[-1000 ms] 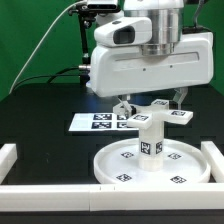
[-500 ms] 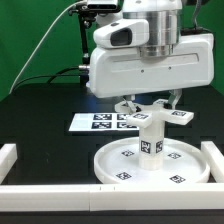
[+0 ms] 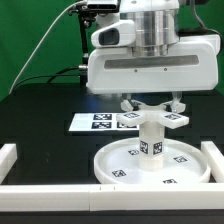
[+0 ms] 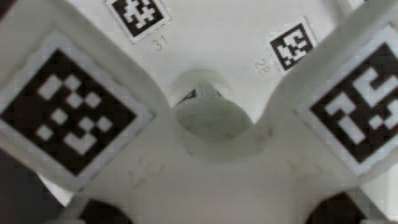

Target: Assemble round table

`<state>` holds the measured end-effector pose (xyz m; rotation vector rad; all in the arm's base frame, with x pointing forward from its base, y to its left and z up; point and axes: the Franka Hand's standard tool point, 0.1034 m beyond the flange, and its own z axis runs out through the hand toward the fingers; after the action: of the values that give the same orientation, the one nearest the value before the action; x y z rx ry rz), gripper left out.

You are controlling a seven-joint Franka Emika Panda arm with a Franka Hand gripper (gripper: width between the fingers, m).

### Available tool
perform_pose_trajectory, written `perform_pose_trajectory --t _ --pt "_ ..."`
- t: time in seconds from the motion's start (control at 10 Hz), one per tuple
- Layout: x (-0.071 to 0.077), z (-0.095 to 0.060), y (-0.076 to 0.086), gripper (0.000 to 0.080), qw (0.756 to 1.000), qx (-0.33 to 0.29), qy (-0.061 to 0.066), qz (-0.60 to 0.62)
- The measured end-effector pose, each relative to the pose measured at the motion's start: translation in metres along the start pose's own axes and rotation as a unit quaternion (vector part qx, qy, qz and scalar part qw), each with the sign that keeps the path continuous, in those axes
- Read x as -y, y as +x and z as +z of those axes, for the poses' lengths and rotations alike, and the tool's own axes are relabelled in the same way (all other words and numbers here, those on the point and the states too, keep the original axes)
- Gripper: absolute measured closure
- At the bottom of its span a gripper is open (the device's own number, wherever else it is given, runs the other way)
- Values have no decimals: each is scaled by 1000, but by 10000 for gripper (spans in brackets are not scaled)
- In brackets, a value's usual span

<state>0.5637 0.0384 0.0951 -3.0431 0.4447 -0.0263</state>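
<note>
Gripper as high as before, foot piece atop post (fingers' clamp unclear).

A flat black matte table fills most of the exterior view. Long white plastic rails edge it: one runs along the near side, one short piece stands at the exterior view's left, and another at the exterior view's right. Farther back on the table lies the thin flat white marker board with black-and-white square tags, partly hidden. Behind the table hangs a green cloth backdrop, evenly lit, with soft folds. A thin light grey cable curves in front of this cloth, at the far left. The light is bright and even, with no strong shadows on the table.
</note>
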Motion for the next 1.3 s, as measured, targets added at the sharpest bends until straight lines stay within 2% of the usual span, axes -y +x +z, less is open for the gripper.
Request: perform_pose_trajectory --t 0.3,0.4,0.6,0.7,0.8,0.9,1.1,1.2,1.3 --pt "0 0 1 353 991 0 5 132" --pt "-1 0 1 351 987 3 11 162" --pt "1 0 1 351 959 5 15 282" --pt "0 0 1 351 936 6 24 352" --pt "0 0 1 351 920 8 26 391" --pt "0 0 0 351 913 6 29 407" --pt "1 0 0 351 881 8 30 473" --pt "1 0 0 351 871 7 29 491" --pt "0 0 1 351 871 7 30 491"
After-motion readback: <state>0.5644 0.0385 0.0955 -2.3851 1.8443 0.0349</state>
